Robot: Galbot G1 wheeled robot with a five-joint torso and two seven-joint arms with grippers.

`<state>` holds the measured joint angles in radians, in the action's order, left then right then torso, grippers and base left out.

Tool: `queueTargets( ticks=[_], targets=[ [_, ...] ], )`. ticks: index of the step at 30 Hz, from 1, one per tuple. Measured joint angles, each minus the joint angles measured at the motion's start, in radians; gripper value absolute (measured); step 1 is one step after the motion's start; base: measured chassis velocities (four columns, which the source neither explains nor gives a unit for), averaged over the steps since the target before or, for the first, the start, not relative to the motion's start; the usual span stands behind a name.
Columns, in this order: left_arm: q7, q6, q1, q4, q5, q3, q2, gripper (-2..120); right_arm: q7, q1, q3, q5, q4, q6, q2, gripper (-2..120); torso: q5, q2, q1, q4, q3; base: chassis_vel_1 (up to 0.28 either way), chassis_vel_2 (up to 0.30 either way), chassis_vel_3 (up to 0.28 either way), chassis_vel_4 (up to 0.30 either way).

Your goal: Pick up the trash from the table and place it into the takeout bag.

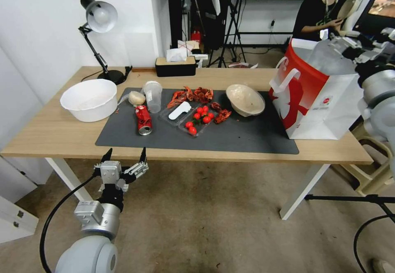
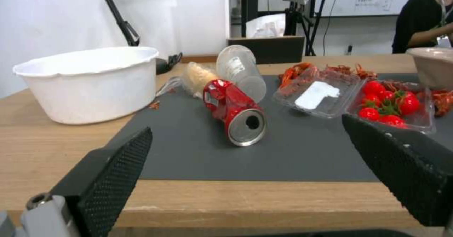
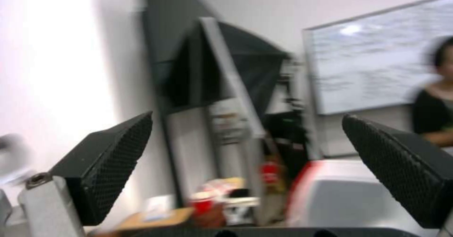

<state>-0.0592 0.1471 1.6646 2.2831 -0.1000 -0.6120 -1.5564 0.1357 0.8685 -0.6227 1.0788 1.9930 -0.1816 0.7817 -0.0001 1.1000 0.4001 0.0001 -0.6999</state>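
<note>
Head view, your left gripper [image 1: 125, 155] below the table [image 1: 49, 135] edge, fingers apart, red soda can [image 1: 143, 119] lying on the grey mat, takeout bag [image 1: 317, 100] at right, left wrist view, can mouth toward you, right wrist view, right gripper [image 3: 247, 169] spread above the bag.

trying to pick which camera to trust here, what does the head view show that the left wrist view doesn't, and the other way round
Head view alone: the takeout bag standing at the table's right end, the right arm beside it, the desk lamp's head, and the whole left claw open, short of the table's near edge.

Left wrist view alone: the textured pads of its own claw up close.

Both: the red soda can's open mouth, large white bowl, clear plastic cup, beige lump, tomato tray, dark mat.
</note>
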Motion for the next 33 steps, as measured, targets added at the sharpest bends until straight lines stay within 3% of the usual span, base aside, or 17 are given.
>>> queueTargets(
  ticks=[2, 4, 7, 10, 11, 13, 15, 20, 28, 33],
  targets=[
    [0.0, -0.003, -0.001, -0.003, -0.001, 0.0, 0.0, 100, -0.104, 0.127, 0.0, -0.052, 0.1, 0.063, 0.019, 100, -0.0002, 0.0, 0.0, -0.0001, 0.0, 0.0, 0.0, 0.0, 0.0],
    [0.0, -0.005, -0.001, -0.006, -0.002, -0.001, 0.001, 100, -0.133, 0.191, 0.008, -0.098, 0.14, 0.083, 0.041, 100, -0.0001, 0.0, 0.0, -0.0002, 0.0, 0.0, 0.0, 0.0, 0.0],
    [0.0, -0.008, -0.001, -0.009, -0.003, -0.001, 0.002, 100, -0.147, 0.256, 0.022, -0.156, 0.178, 0.095, 0.073, 100, 0.0001, 0.0, 0.0, 0.0, 0.0, 0.0, 0.0, 0.0, 0.0],
    [0.0, -0.018, -0.001, -0.016, -0.005, -0.002, 0.005, 100, -0.163, 0.394, 0.042, -0.348, 0.223, 0.146, 0.147, 100, 0.0, 0.0, 0.0, 0.0, 0.0, 0.0, 0.0, 0.0, 0.0],
    [0.0, -0.018, -0.001, -0.016, -0.005, -0.002, 0.005, 100, -0.163, 0.394, 0.042, -0.348, 0.223, 0.146, 0.147, 100, 0.0, 0.0, 0.0, 0.0, 0.0, 0.0, 0.0, 0.0, 0.0],
    [0.001, -0.026, -0.001, -0.022, -0.006, -0.003, 0.007, 100, -0.172, 0.497, 0.059, -0.508, 0.228, 0.218, 0.204, 100, 0.0, 0.0, 0.0, -0.0003, 0.0, 0.0, 0.0, 0.0, 0.0],
    [0.001, -0.028, -0.001, -0.024, -0.006, -0.004, 0.007, 100, -0.171, 0.529, 0.065, -0.549, 0.228, 0.238, 0.224, 100, 0.0, 0.0, 0.0, -0.0001, 0.0, 0.0, 0.0, 0.0, 0.0],
    [0.001, -0.036, -0.003, -0.036, -0.008, -0.003, 0.013, 100, -0.096, 0.689, 0.108, -0.737, 0.212, 0.333, 0.327, 100, 0.0001, 0.0, 0.0, -0.0003, 0.0, 0.0, 0.0, 0.0, 0.0],
    [0.001, -0.038, -0.005, -0.043, -0.008, 0.002, 0.016, 100, 0.027, 0.781, 0.143, -0.853, 0.181, 0.373, 0.383, 100, 0.0002, 0.0, 0.0, -0.0003, 0.0, 0.0, 0.0, 0.0, 0.0],
    [0.0, -0.041, -0.005, -0.045, -0.01, 0.001, 0.022, 100, 0.047, 0.796, 0.169, -0.882, 0.139, 0.392, 0.402, 100, 0.0, 0.0, 0.0, 0.0, 0.0, 0.0, 0.0, 0.0, 0.0]
  ],
)
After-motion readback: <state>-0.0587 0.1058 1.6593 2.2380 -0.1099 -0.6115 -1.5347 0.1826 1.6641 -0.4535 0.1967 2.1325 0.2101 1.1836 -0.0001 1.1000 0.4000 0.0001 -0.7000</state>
